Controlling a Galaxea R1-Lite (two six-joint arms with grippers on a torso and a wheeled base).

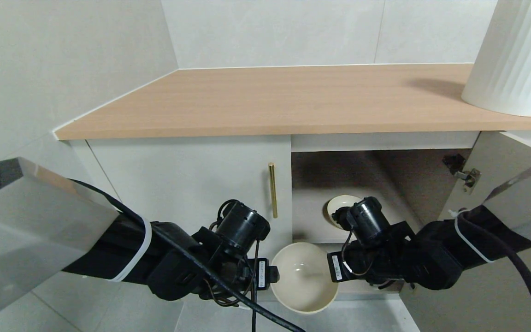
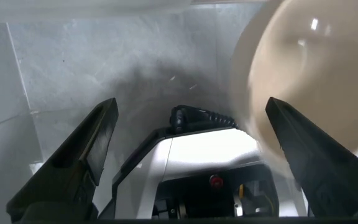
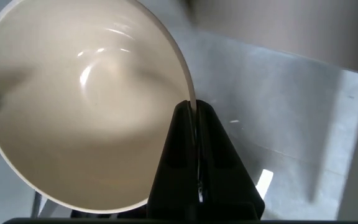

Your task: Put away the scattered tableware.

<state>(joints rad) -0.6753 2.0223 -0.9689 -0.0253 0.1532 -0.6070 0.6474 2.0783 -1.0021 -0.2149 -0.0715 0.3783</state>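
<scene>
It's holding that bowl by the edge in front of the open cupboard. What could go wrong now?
The right tool pinches the bowl only by its rim, so it might slip and fall to the floor. Going into the cupboard, it could knock the other bowl already inside.

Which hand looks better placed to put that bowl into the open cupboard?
The right hand, most likely. It is shut on the rim of the bowl and sits just before the open cupboard, where another bowl already lies. The left hand is open beside it, facing the closed door.
</scene>
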